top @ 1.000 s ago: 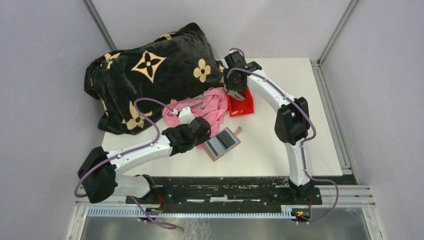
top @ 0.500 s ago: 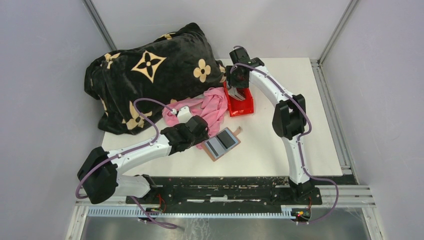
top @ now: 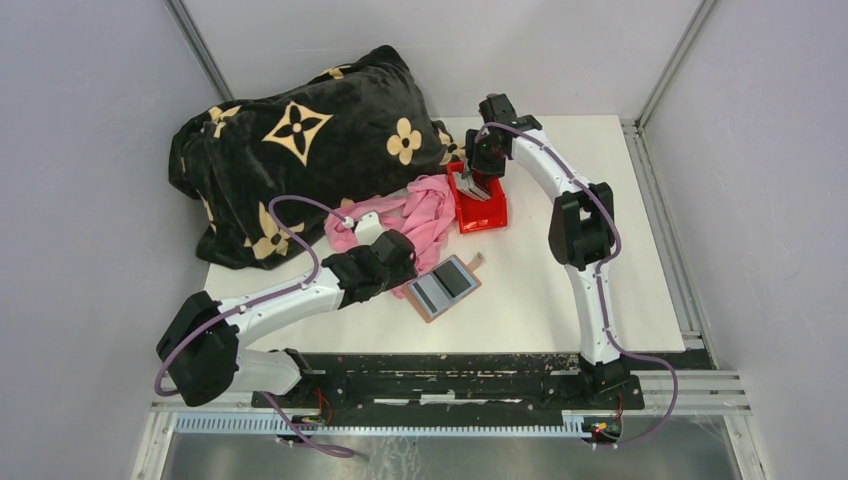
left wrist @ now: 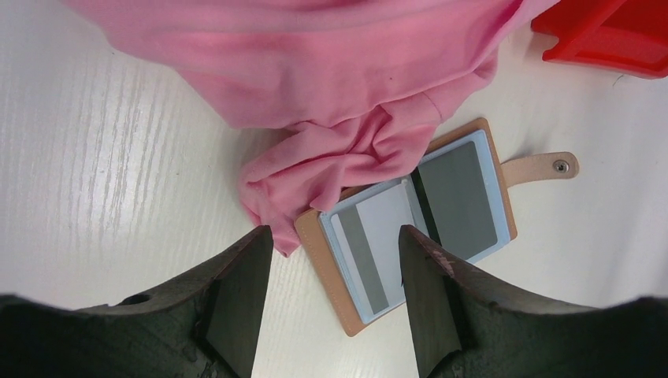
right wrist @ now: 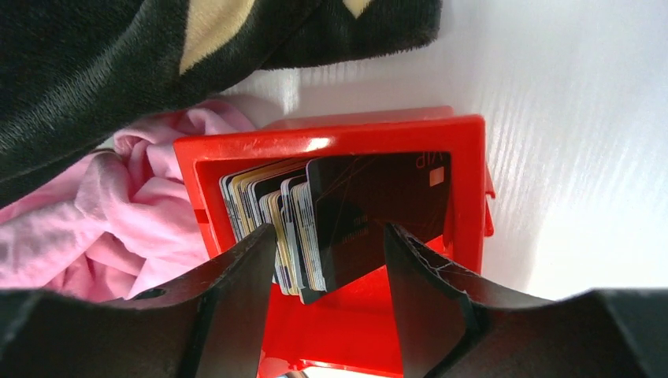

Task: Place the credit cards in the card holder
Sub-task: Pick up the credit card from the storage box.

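We see the right gripper [top: 478, 183] lowered and moved to the right since a second ago, so more of the red bin [top: 483, 212] now shows in the overhead view. The left arm has hardly shifted. The right gripper's jaws stand wide and hold nothing, poised above the credit cards [right wrist: 339, 220], which stand on edge in a tight row inside the bin. The front card is dark, and its top corner carries small letters that we read as VIP [right wrist: 425, 160]. The left gripper [left wrist: 335, 236] is wide too and empty, hanging over the near end of the card holder [left wrist: 410, 224]. The holder lies open and flat on the table near the front edge, its snap tab [left wrist: 543, 167] pointing away to the right. One clear pocket shows a white card with a grey stripe [left wrist: 370, 244], the other a plain grey card [left wrist: 457, 201]. A crumpled pink cloth [left wrist: 331, 94] lies between holder and bin, and a fold of it covers the holder's upper left corner. Behind it, a black blanket [top: 300, 140] with tan flowers fills the table's far left, its edge just beside the bin.
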